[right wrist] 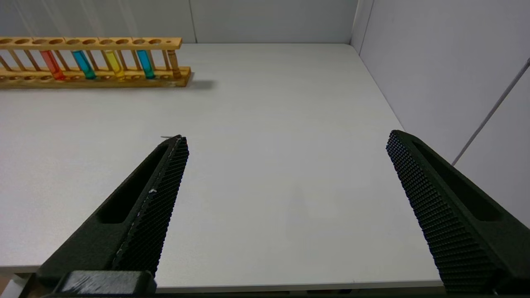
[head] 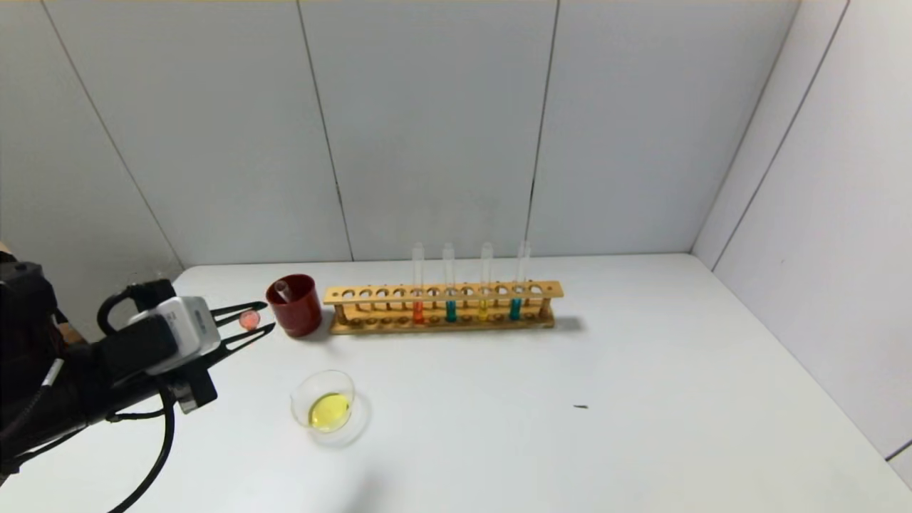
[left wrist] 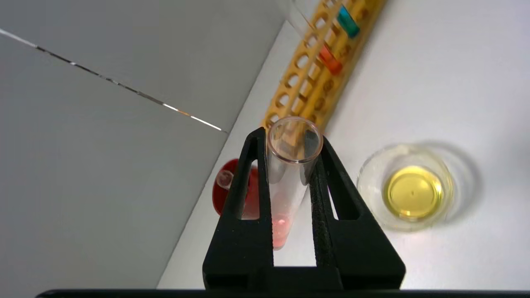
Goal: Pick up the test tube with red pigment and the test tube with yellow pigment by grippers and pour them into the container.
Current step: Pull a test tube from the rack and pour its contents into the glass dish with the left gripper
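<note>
The left tool (head: 251,322), a black slim-fingered claw with a white box at its wrist, is clamped on the thin clear glass test tube with a little orange-red liquid (left wrist: 285,190), holding it above the white worktop (head: 641,399) just left of the dark red opaque cup (head: 295,305). In the left wrist view the tube sits between the two black fingers (left wrist: 244,207) with its open mouth toward the camera and the red pigment pooled at its rounded end. The low, wide clear glass dish (head: 324,406) stands nearer the robot than the cup and holds yellow liquid. A thin clear tube (head: 283,290) leans inside the cup (its contents cannot be made out). In the long wooden rack (head: 442,308) beside the cup stand four tubes: orange-red (head: 418,285), teal (head: 449,285), yellow (head: 484,281) and teal (head: 518,283). The right tool (right wrist: 285,182) hangs over the worktop's near right side, jaws spread wide with nothing between them.
</note>
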Robot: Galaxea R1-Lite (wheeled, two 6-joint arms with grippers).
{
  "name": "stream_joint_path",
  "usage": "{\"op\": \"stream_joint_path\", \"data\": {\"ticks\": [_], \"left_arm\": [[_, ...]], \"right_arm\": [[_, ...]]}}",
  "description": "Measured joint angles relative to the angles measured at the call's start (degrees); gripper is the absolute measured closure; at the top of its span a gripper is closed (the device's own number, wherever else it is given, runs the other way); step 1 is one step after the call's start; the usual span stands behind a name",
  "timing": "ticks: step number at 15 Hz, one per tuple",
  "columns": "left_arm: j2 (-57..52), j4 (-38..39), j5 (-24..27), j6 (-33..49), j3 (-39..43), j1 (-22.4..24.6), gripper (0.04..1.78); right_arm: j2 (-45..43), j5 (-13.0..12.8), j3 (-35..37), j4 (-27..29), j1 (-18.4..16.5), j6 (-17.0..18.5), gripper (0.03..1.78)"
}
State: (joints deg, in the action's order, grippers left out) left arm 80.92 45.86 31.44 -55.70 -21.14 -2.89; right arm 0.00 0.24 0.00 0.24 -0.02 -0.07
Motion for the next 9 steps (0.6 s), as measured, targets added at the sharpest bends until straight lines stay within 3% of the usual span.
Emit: {"op": "stream_joint_path", "data": {"ticks": [9], "left_arm": [[4.83,0.44,2.49,-18.12,4.85,0.55,1.51]], "right_arm": [[0.00,0.00,0.00,0.00,0.02,0.00,0.06]]}}
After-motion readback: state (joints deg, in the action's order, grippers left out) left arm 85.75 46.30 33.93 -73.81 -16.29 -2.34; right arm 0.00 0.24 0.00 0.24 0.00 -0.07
